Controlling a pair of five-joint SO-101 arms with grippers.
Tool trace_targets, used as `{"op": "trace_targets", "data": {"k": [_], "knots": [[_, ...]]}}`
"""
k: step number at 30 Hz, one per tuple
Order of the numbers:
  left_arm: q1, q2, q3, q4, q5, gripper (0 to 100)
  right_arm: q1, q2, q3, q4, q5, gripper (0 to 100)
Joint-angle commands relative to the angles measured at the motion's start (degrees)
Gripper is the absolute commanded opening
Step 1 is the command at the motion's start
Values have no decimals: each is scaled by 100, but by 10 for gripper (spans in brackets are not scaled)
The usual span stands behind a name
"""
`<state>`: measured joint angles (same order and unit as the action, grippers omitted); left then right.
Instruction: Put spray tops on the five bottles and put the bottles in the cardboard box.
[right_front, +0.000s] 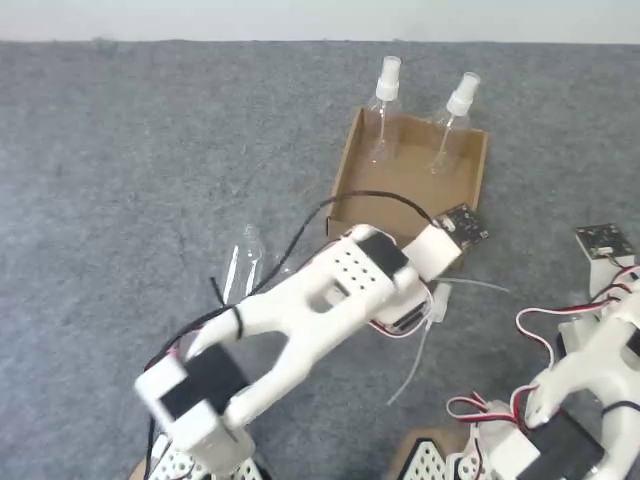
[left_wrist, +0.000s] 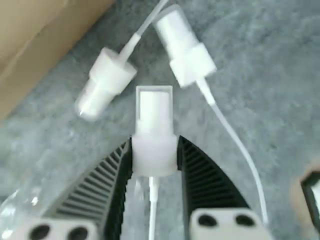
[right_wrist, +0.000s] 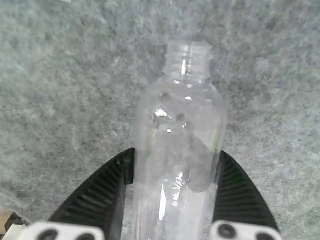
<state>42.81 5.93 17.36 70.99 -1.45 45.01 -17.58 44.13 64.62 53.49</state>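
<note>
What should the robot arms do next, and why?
Probably lift the white plastic spray top, which the left gripper pinches by its collar, and carry it toward the clear plastic bottle held in the right gripper. That bottle's neck is open, with no top on it.

I am viewing a tabletop whose grey, felt-like surface is spanning from the left edge to the right edge. A pale wall is running along the far edge. A tan board is lying at the near edge.
</note>
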Motion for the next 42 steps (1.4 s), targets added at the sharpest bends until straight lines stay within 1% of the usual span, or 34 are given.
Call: {"op": "trace_targets", "data": {"k": [1,3,5,7,10,15,17,18,21,26,28,32,34,37,42], "knots": [[-255,-1029,-268,484,53,87,57,-40,-334,-48,97,162],[-659,-1486,-268,633,35,87,57,-40,-334,-40,97,162],[-1213,-1916,-268,712,-229,87,57,-40,-334,-31,97,162],[-1925,-2347,-268,765,-554,87,57,-40,-334,-31,88,162],[-3174,-2822,-268,782,-993,87,57,-40,-334,-40,70,162],[-5196,-2857,-242,738,-1741,88,57,-40,-334,-57,62,162],[-5723,-2681,-224,730,-2022,88,48,-40,-334,-66,62,162],[-5873,-2532,-207,730,-2119,88,31,-40,-334,-66,53,162],[-6163,-1943,-75,536,-2277,88,22,-40,-334,-75,53,162],[-6303,-879,154,-475,-2277,88,22,-31,-246,-92,53,162],[-6242,-440,119,-738,-2259,90,22,-40,-70,-312,53,162],[-5960,281,119,-1125,-2242,94,40,-48,422,-1165,70,162],[-5820,527,119,-1222,-2084,121,31,-75,651,-1437,88,162],[-5705,668,110,-1292,-1890,165,22,-101,809,-1560,97,163],[-5723,510,-180,-1046,-1837,171,22,-92,826,-1578,97,163]]}}
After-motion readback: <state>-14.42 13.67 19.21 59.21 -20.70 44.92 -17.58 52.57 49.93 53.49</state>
